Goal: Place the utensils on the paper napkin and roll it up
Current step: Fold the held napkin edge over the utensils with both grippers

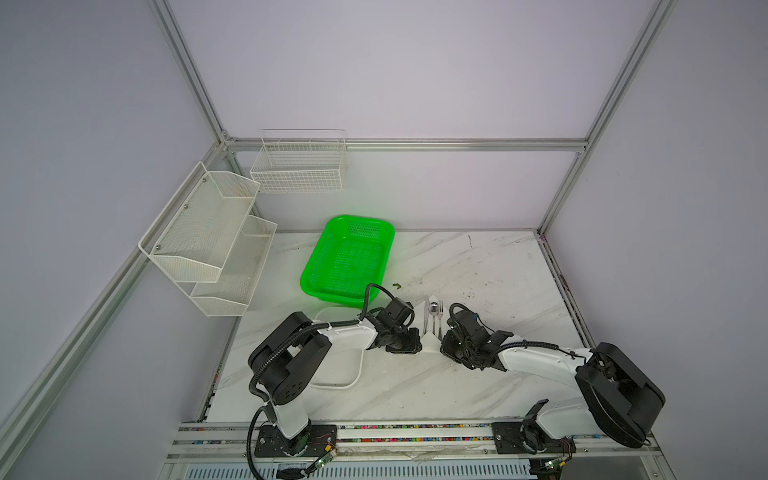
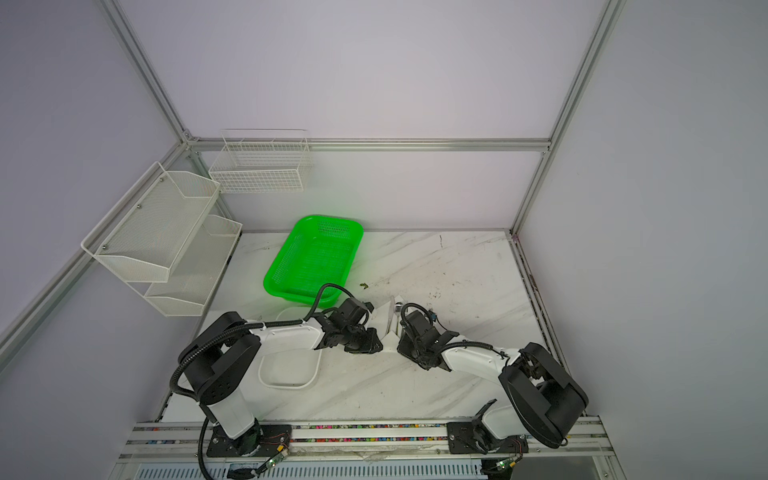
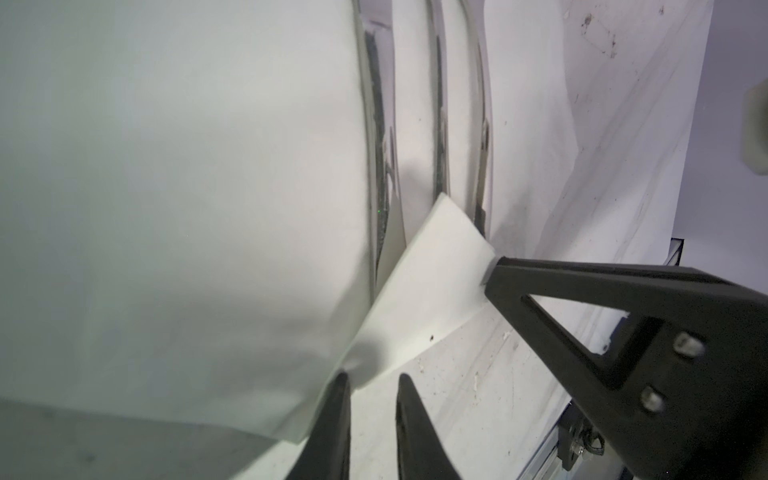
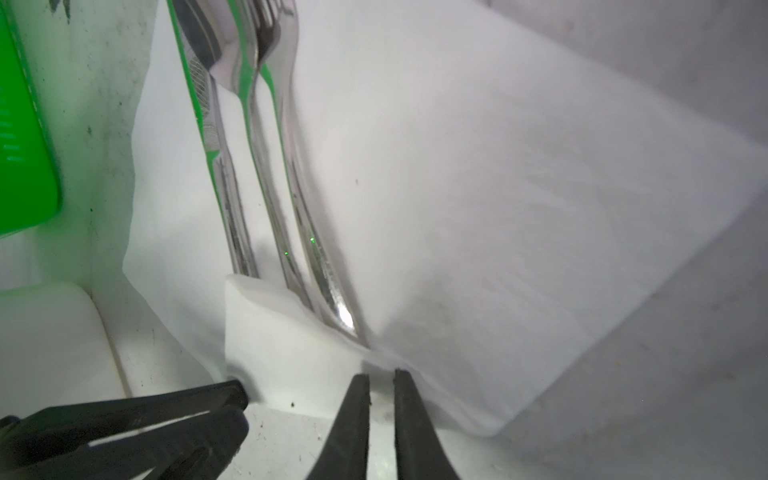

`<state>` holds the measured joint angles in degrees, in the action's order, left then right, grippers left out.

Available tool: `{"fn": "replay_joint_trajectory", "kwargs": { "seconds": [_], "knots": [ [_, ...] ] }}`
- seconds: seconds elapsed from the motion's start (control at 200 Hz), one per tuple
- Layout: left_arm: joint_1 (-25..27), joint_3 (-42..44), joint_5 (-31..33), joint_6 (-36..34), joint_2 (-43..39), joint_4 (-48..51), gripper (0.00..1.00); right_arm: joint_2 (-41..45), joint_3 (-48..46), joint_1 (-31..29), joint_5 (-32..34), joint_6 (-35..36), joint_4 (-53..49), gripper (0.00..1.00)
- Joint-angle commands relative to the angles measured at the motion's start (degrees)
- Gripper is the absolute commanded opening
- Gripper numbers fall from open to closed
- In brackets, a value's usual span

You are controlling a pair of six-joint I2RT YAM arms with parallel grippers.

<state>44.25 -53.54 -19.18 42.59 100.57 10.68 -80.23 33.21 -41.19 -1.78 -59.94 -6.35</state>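
The paper napkin [image 1: 417,311] lies as a diamond mid-table with the utensils [image 1: 433,316] side by side on it, heads pointing away. Knife, spoon and fork [image 4: 266,174] show in the right wrist view. The napkin's near corner [image 4: 286,357] is folded up over the handle ends. My left gripper [image 3: 372,378] sits at one end of that fold, jaws slightly apart, napkin puckered against one fingertip. My right gripper [image 4: 381,374] is at the other end, jaws a narrow gap apart with the napkin's folded edge between them. Its finger [image 3: 540,278] touches the folded corner [image 3: 440,257].
A green basket [image 1: 349,257] stands behind the napkin to the left. A white tray [image 1: 357,374] lies under my left arm. Two wire racks [image 1: 208,237] and a wire basket [image 1: 299,166] hang on the left and back walls.
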Motion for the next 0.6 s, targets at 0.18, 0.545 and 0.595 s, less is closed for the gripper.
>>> {"fn": "replay_joint_trajectory", "kwargs": {
  "seconds": [0.18,0.545,0.595],
  "knots": [
    [-0.6,2.0,1.7,-0.3,-3.3,0.7,0.18,1.3,0.3,0.1,1.8,-0.2,-3.6,0.2],
    [-0.7,0.5,-0.1,-0.8,-2.1,0.2,0.18,7.5,1.1,0.2,2.4,1.6,-7.2,0.21],
    [-0.7,0.1,0.3,-0.9,-2.2,0.7,0.19,6.5,1.2,0.2,1.3,2.9,-6.7,0.21]
  ]
}}
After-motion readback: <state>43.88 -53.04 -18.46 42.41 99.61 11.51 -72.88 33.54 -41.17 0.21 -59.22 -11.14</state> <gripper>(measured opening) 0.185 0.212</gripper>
